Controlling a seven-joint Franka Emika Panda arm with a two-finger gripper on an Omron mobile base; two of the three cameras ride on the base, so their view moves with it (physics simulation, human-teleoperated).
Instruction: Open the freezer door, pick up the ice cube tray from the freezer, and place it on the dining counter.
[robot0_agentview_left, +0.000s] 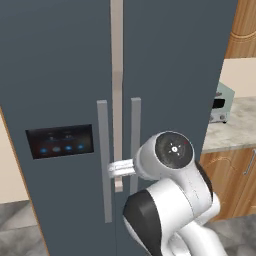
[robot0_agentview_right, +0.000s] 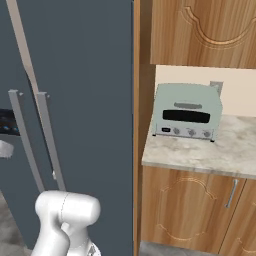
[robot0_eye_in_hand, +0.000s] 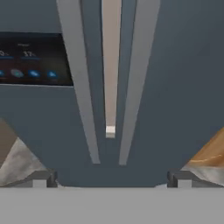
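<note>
Freezer door, slate-blue and shut, fills the left half of the left base view, carrying a black dispenser panel with small blue lights. Its long grey handle runs upright along the door's inner edge, just beside the matching handle of the plain slate-blue door on the right. A pale beige strip shows in the seam between the two doors. The panel's pale markings are only partly readable in the hand view.

In the hand view the gripper faces the seam low down, both handles rising ahead of it. Its two dark fingertips sit far apart at the bottom corners, so the jaws stand spread wide with nothing between them.

To the right of the unit stands a wall counter with a marbled grey stone top over wooden cabinet doors. A pale green toaster oven with a dark window and small knobs rests on it, under a wooden upper cabinet. Grey stone-patterned floor shows at the lower left of the left base view.
</note>
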